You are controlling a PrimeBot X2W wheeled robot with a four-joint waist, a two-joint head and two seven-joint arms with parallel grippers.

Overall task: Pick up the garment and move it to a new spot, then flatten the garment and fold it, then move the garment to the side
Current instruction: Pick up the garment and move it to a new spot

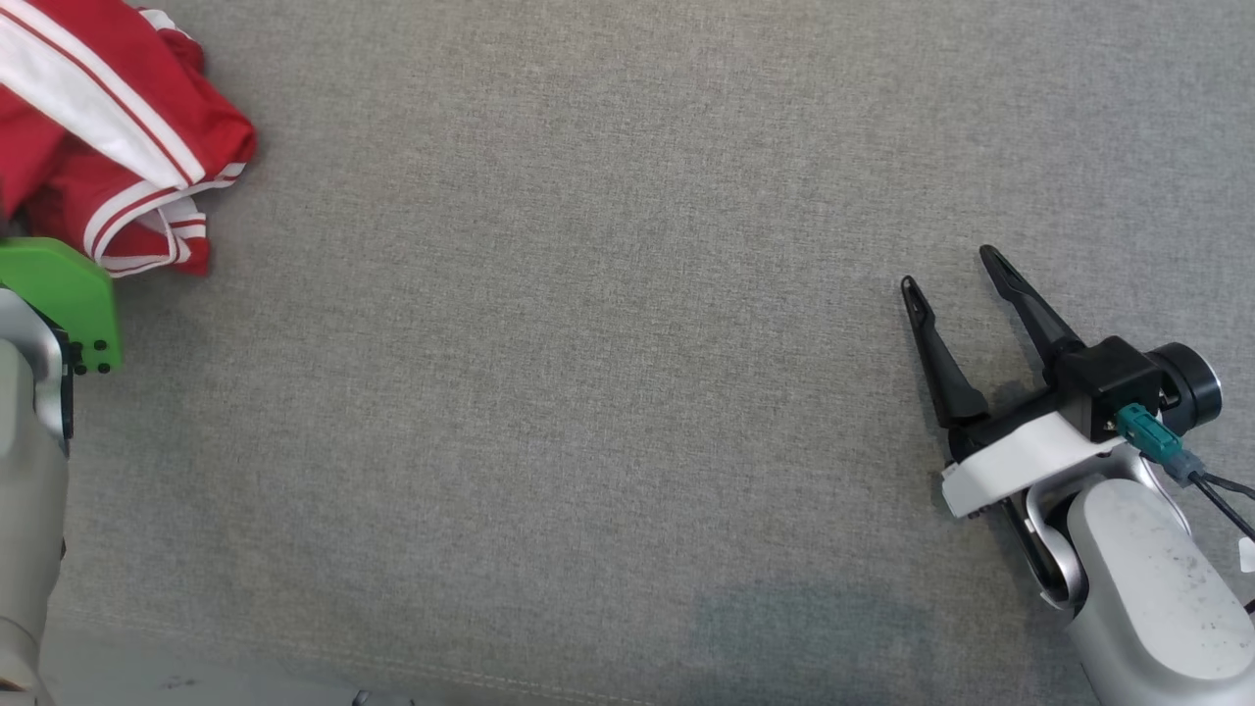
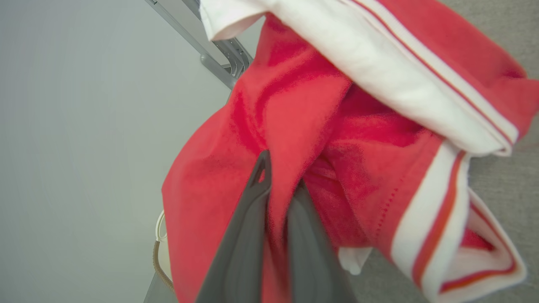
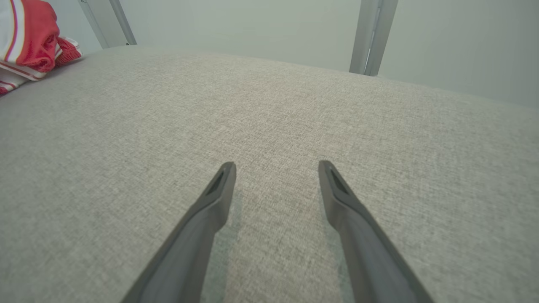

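Nearest, at the right: right end effector (image 1: 949, 269) spread wide, empty, low over the grey worktop (image 1: 588, 392). Further left: left end effector (image 2: 281, 172) pinched closed on a red fold of the garment (image 1: 127, 127) (soft, light, probably saggy). Crumpled at the far left corner; best taken by a thick fold or the striped hem.

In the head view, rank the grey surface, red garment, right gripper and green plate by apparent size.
1. Grey surface.
2. Red garment, partly cropped by the frame.
3. Right gripper.
4. Green plate, cropped by the frame.
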